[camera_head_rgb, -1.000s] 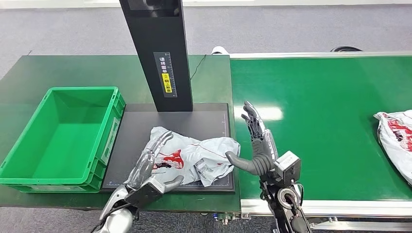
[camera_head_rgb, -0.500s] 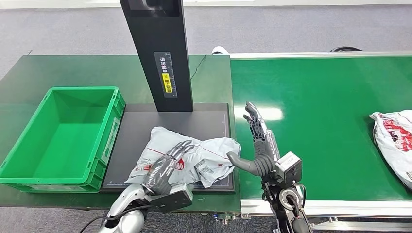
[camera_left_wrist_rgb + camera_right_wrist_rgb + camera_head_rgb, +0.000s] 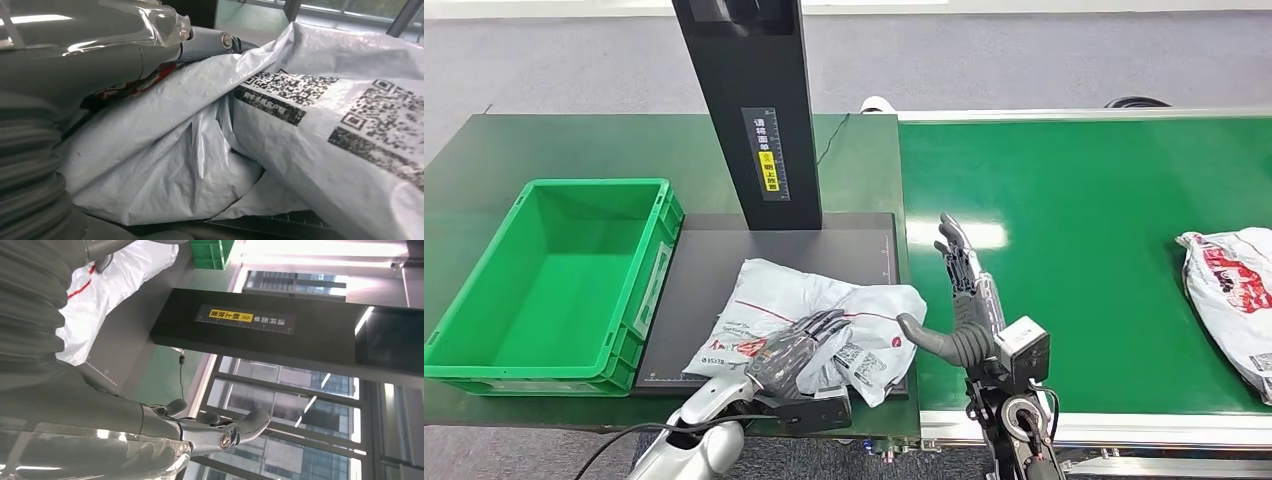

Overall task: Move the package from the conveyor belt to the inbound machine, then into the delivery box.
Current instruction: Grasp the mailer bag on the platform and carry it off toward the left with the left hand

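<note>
The package (image 3: pixel 794 295), a crumpled white-grey poly bag with red print and QR labels, lies on the black platform (image 3: pixel 854 245) of the inbound machine. My left hand (image 3: pixel 799 348) rests palm down on its front part, fingers spread over the top. The left wrist view shows the package (image 3: pixel 300 125) up close beneath my left hand (image 3: pixel 100 50). My right hand (image 3: pixel 962 300) stands upright and open just right of the bag, at the conveyor belt's (image 3: pixel 1084 200) left edge, not touching it. My right hand (image 3: pixel 150 430) holds nothing; the package (image 3: pixel 110 280) lies to its left.
The green delivery box (image 3: pixel 484 330) stands empty left of the platform. The machine's black column (image 3: pixel 749 110) rises behind the package. A second printed package (image 3: pixel 1229 295) lies at the belt's far right. The bag's front corner hangs over the platform's front edge.
My left hand has moved from the package's left side onto its top. The package has shifted slightly right and forward. The second package has drifted left on the belt.
</note>
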Controlling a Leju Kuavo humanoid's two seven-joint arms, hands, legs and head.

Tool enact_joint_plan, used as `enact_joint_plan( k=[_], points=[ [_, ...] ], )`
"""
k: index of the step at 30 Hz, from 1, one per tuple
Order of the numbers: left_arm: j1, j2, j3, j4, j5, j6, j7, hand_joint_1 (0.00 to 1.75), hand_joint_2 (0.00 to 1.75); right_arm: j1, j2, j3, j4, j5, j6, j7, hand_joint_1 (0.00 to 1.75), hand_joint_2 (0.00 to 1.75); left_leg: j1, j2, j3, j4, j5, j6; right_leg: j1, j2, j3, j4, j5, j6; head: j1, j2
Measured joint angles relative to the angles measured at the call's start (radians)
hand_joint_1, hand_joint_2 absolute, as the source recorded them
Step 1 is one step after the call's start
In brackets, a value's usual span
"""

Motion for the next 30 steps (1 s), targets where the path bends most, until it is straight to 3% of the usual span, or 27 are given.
enact_joint_plan(
  k=[1,4,5,20,30],
  points=[
    [-0.005,-0.001,-0.002,0.007,-0.001,0.000,0.000,0.35,1.75,0.002,0.001,-0.003,-0.001,0.001,0.000,0.000,0.00,1.75,0.000,0.000,0.001,0.000,0.000,0.000,0.000,0.000,0.001,0.000,0.000,0.000,0.000,0.000],
    [-0.015,-0.004,-0.006,0.024,-0.001,0.000,0.000,1.62,1.75,0.008,0.004,-0.009,-0.003,0.003,0.000,0.001,0.00,1.75,0.000,0.000,0.002,0.000,0.000,0.000,0.000,0.000,0.002,0.000,0.000,0.000,0.000,0.000],
    [-0.017,-0.005,-0.006,0.029,-0.001,0.000,-0.001,1.72,1.75,0.010,0.005,-0.011,-0.005,0.004,0.000,0.001,0.00,1.75,0.000,0.000,0.003,0.000,0.000,0.000,0.000,0.000,0.003,0.000,0.000,0.000,0.000,0.000],
    [-0.034,-0.006,-0.005,0.043,0.061,0.021,-0.118,1.75,1.75,0.029,0.007,-0.033,-0.025,0.002,0.011,0.006,0.00,1.75,0.000,0.000,0.004,0.000,0.000,0.000,0.000,-0.001,0.004,0.000,0.000,0.000,0.000,0.000],
    [-0.033,-0.001,-0.005,0.043,0.067,0.022,-0.131,1.75,1.75,0.029,0.007,-0.035,-0.025,0.000,0.011,0.006,0.00,1.75,0.000,0.000,0.003,0.000,0.000,0.000,0.000,-0.001,0.004,0.000,0.000,0.000,0.000,0.000]
  ],
)
